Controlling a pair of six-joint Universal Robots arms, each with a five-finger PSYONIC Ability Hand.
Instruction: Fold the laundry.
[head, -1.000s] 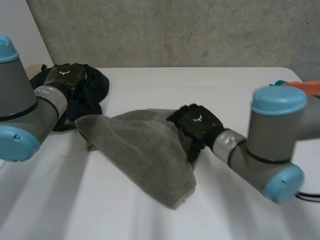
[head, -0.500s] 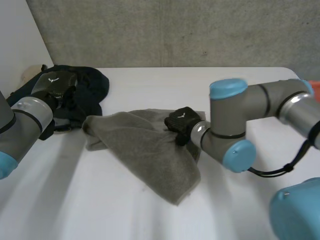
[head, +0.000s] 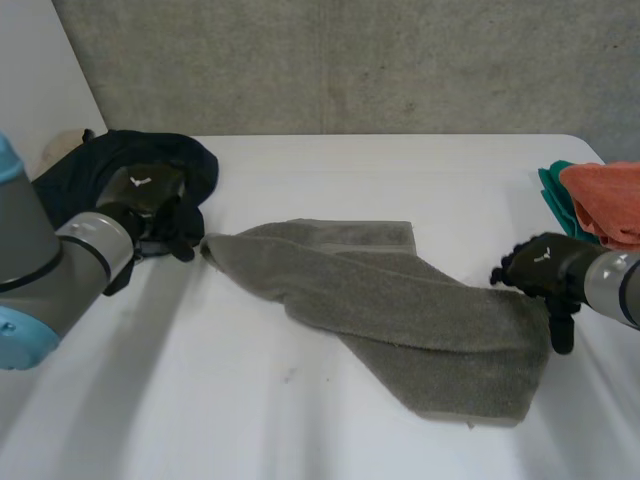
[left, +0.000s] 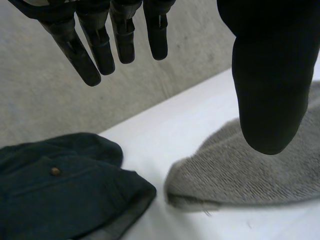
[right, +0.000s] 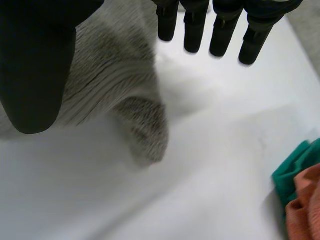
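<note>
Head view is showing the towel (head: 400, 305) lying unfolded, left hand (head: 155, 200) and right hand (head: 540, 268) hovering open at its ends.

You see: grey towel (head: 400, 310) — looped terry cloth, rough and matt | dark garment (left: 55, 200) — smoother woven cloth | orange cloth (head: 605, 195) soft, matt | table (head: 320, 170) smooth, matt white | wall (head: 350, 60) rough concrete

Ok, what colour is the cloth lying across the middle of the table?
The terry towel is plain grey; the head view shows it best.
</note>
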